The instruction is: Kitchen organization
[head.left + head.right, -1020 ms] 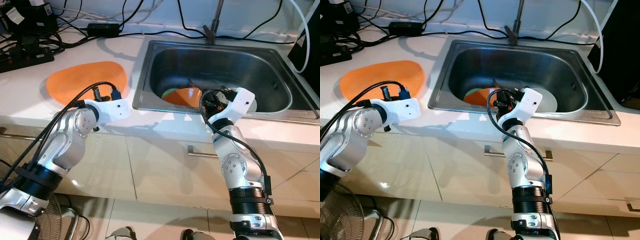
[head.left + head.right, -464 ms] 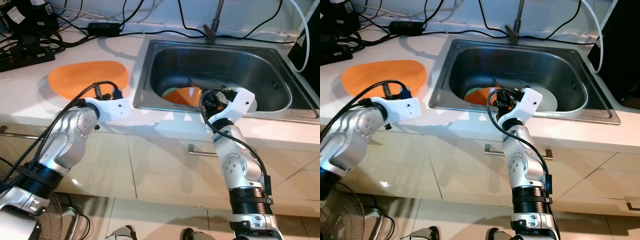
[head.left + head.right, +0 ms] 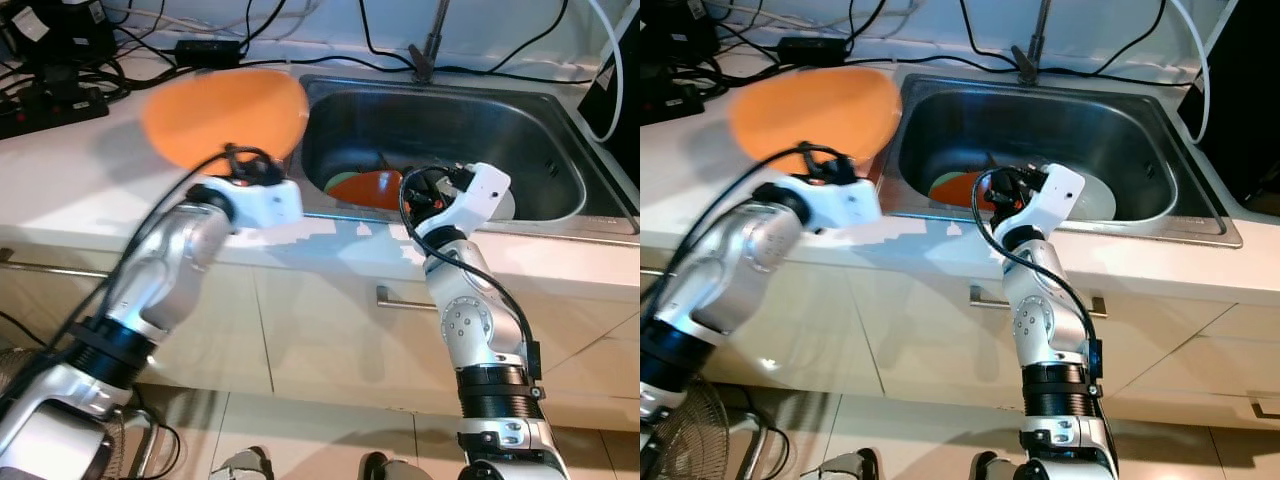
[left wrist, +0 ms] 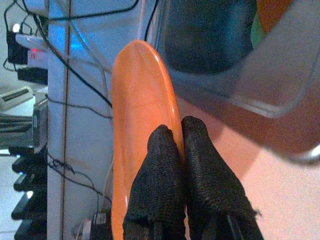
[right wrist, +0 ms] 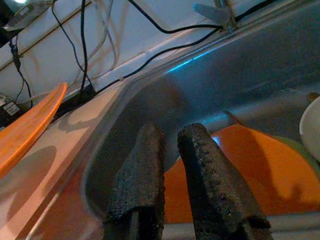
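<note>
Left gripper [image 4: 181,145]: jaws clamping the orange plate [image 3: 225,115], lifting it beside the sink [image 3: 545,125].
Right gripper [image 5: 172,150]: jaws nearly closed, empty, hovering over sink's front rim.

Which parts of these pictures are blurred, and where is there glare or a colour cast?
Left eye view: the orange plate held by the left tool is motion-blurred. Left wrist view: bluish cast over the counter. Right wrist view: blue glare streak on the sink wall.

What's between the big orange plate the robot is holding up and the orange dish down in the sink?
In the right wrist view, between the orange plate and the orange dish run bare counter, the sink rim and its steel wall.
</note>
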